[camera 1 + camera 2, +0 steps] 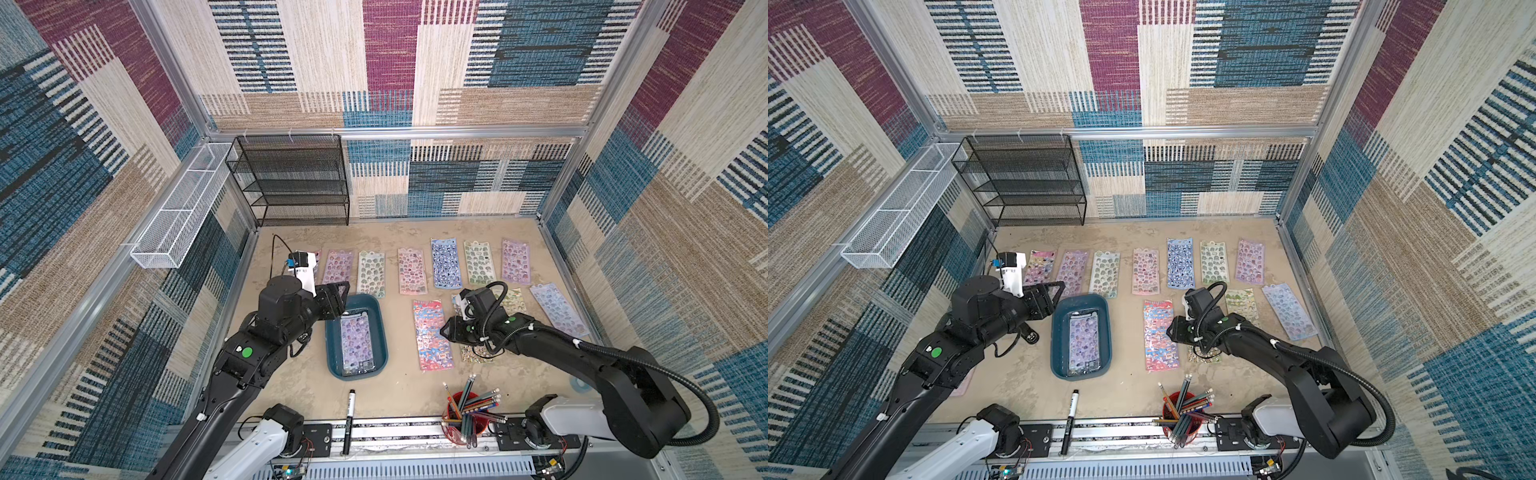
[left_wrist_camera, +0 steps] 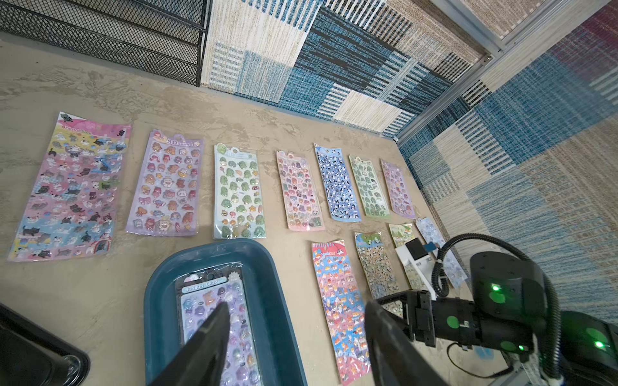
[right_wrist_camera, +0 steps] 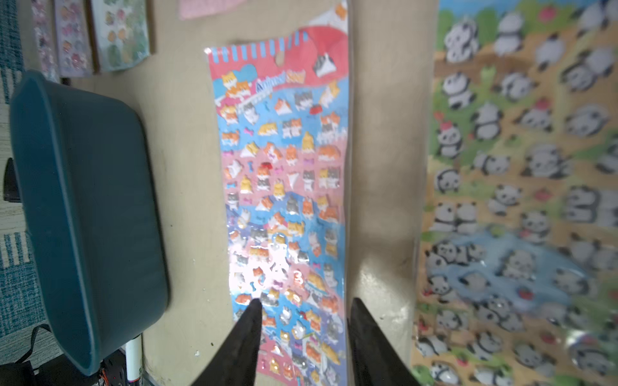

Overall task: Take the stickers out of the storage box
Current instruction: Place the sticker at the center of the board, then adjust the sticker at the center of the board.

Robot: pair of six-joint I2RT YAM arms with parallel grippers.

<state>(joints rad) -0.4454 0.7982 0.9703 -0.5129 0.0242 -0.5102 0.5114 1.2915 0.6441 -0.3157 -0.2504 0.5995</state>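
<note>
The storage box (image 1: 332, 353) is a dark teal tub left of the table's middle, also in the left wrist view (image 2: 160, 294) and the right wrist view (image 3: 83, 217). One lilac sheet of stickers (image 1: 355, 345) lies flat inside it, and shows in a top view (image 1: 1084, 345). Several more stickers lie in two rows on the table (image 1: 412, 270). My left gripper (image 1: 338, 305) hangs open over the box's far left end, empty (image 2: 297, 317). My right gripper (image 3: 306, 302) is open just above the near end of a red-and-blue cat sheet (image 3: 284, 167), holding nothing.
A black mesh rack (image 1: 295, 178) stands at the back left and a white wire basket (image 1: 178, 208) hangs on the left wall. A red cup of pencils (image 1: 465, 415) and a black marker (image 1: 349, 419) sit near the front edge. A panda sheet (image 3: 518, 167) lies under the right arm.
</note>
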